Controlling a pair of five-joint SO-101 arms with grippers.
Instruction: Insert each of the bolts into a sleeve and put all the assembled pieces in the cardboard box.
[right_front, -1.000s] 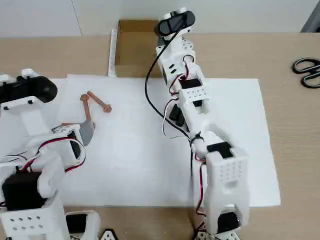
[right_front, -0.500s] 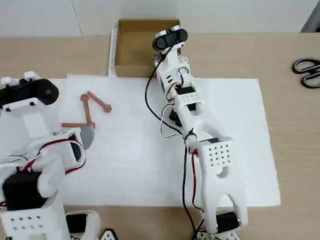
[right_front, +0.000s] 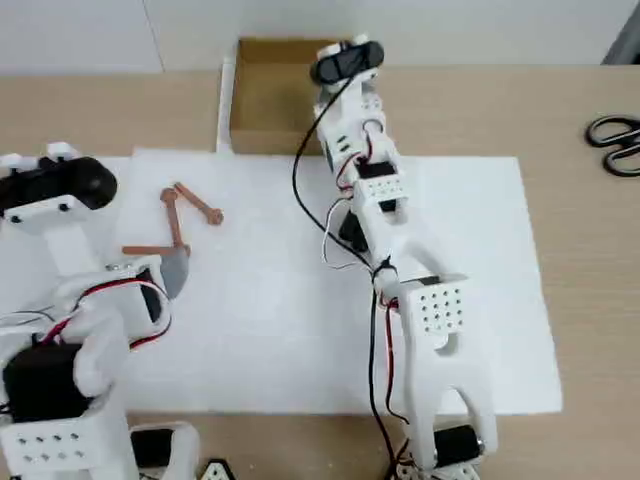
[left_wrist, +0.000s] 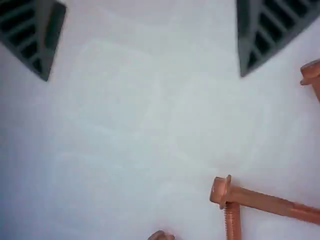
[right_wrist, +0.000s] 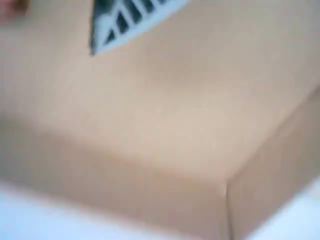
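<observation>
**Hanging over the cardboard box (right_front: 237, 95)**

Your right arm (right_front: 380, 200) sits above the box's near corner; you cannot tell its grip. Your left gripper (left_wrist: 144, 75) has its jaws spread wide over the white sheet (right_front: 280, 330), with four bolts (right_front: 176, 215) loose beside it.

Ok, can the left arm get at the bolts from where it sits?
Probably yes. The left claw is open close to the bolts, which lie loose on the foam with nothing between; the right arm is away at the box.
</observation>
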